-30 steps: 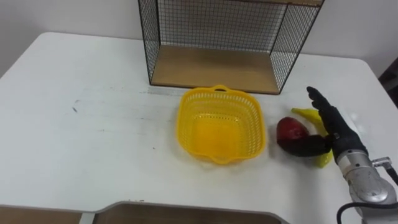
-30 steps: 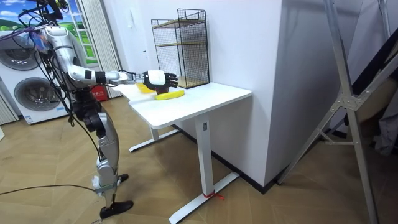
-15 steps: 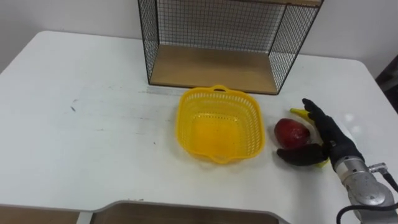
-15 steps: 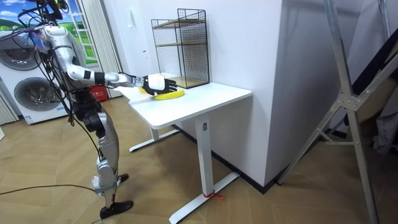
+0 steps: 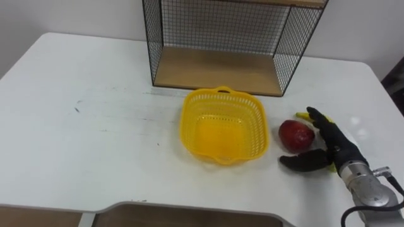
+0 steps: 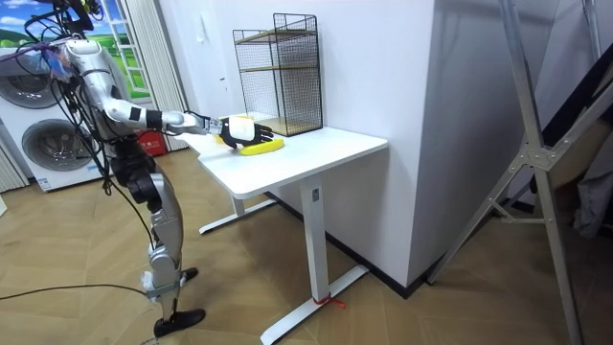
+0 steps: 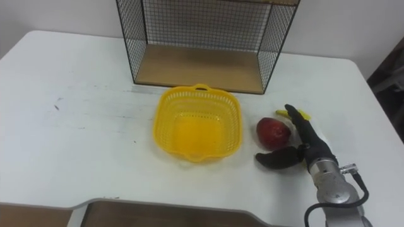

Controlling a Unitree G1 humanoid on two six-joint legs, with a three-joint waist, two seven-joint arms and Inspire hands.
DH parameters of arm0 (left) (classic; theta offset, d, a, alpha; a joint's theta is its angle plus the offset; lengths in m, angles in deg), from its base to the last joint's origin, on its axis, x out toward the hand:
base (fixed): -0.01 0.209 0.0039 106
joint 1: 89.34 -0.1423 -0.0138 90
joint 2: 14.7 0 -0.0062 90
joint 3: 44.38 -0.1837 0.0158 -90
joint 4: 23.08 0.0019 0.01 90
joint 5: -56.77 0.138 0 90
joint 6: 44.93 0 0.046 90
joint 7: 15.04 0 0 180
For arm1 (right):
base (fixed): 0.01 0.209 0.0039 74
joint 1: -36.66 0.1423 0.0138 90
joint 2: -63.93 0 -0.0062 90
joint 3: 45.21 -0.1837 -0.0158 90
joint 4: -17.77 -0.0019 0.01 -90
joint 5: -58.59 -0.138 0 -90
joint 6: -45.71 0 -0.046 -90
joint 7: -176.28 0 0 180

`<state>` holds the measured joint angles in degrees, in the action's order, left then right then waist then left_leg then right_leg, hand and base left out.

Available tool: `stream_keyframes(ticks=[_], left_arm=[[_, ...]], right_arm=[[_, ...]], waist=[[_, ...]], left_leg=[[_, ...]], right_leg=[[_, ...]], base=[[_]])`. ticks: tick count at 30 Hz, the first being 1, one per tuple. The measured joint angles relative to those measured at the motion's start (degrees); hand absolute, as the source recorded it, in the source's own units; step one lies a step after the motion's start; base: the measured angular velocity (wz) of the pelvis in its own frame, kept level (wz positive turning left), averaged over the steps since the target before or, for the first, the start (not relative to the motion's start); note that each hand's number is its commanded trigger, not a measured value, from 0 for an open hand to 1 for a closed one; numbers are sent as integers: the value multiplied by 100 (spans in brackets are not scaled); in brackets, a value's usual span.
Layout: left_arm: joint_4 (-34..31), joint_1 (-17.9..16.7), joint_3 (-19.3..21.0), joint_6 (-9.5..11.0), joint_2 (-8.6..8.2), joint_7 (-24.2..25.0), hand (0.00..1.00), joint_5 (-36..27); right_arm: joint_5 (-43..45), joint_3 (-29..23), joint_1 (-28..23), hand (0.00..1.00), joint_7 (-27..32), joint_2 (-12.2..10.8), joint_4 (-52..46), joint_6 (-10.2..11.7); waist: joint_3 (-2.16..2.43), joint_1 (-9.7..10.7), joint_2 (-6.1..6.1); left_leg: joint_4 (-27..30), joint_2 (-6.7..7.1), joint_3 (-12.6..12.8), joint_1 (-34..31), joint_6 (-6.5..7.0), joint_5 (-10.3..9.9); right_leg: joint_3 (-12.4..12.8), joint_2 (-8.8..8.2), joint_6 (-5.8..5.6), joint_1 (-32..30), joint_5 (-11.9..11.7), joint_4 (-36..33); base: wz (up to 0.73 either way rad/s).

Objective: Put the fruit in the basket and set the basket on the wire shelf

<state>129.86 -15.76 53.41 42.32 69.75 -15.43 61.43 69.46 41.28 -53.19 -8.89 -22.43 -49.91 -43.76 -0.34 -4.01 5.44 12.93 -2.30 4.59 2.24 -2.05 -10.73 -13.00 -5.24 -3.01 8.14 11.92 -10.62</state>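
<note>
An empty yellow mesh basket [image 5: 222, 126] sits mid-table, in front of the black wire shelf [image 5: 221, 44] with its wooden floor. To its right lies a red apple [image 5: 295, 134]. Just beyond the apple a yellow banana [image 5: 303, 115] lies mostly under my right hand [image 5: 333, 149], with only its tip showing. That hand is open, its straight fingers resting over the banana and its thumb stretched left below the apple. In the room view I stand at the table's long side with my right arm reaching over the banana [image 6: 261, 147].
The white table [image 5: 95, 126] has bare surface left of the basket, and its near edge runs just below the hand. The shelf's lower bay stands open toward me. Washing machines [image 6: 38, 125] stand behind me in the room view.
My right hand has drawn back toward the near edge and sunk lower over the banana, hiding more of it. The apple and basket have stayed put.
</note>
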Motion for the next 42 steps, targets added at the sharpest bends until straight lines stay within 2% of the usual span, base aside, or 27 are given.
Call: stream_keyframes(ticks=[7,12,14,15,16,17,18,22,30,42], left_arm=[[27,-2,31,9,7,210,0,1],[23,15,32,10,15,225,0,-1],[21,14,30,9,22,224,0,0],[24,5,29,7,32,224,0,0],[26,-4,29,6,34,222,0,-1],[29,-16,29,7,38,219,0,-2],[39,-12,32,8,47,218,0,-3],[116,67,47,22,51,219,0,-1],[117,91,94,23,56,223,0,0],[105,147,89,32,103,191,0,0]], right_arm=[[57,-17,108,0,-84,1,288,85],[71,-14,317,0,-191,14,628,73],[73,-12,325,0,-257,30,641,64],[107,-12,325,24,-318,40,641,64],[125,-13,325,59,-347,49,642,65],[186,-19,329,72,-384,66,642,70],[258,-32,339,100,-400,73,641,83],[675,-70,381,100,-418,93,649,133],[1373,-235,614,100,-441,157,850,115],[1134,-227,614,100,-494,155,857,92]], waist=[[-15,-13,-7],[-26,-61,68],[-6,-74,101],[0,-75,112],[1,-75,113],[1,-71,111],[0,-66,107],[10,-67,81],[1,-104,52],[-3,-102,58]], left_leg=[[19,-1,-22,47,0,0],[53,-1,-74,29,-1,0],[59,0,-84,23,-1,0],[65,0,-92,22,-1,-1],[69,0,-93,25,-1,-1],[72,0,-104,28,-2,-1],[72,0,-126,25,-3,-1],[74,-1,-143,37,-7,-4],[66,-1,-161,34,-11,-8],[68,-2,-166,-16,-21,-19]], right_leg=[[-30,0,0,64,0,-1],[-76,5,5,64,4,32],[-76,17,11,70,-9,81],[-77,20,13,75,-11,82],[-83,20,15,83,-12,82],[-98,20,16,92,-13,81],[-118,22,18,93,-14,77],[-128,25,21,108,-16,66],[-147,26,26,108,-21,62],[-137,32,26,85,-20,70]], base=[[1],[4],[0],[0],[3],[5],[6],[1],[0],[0]])
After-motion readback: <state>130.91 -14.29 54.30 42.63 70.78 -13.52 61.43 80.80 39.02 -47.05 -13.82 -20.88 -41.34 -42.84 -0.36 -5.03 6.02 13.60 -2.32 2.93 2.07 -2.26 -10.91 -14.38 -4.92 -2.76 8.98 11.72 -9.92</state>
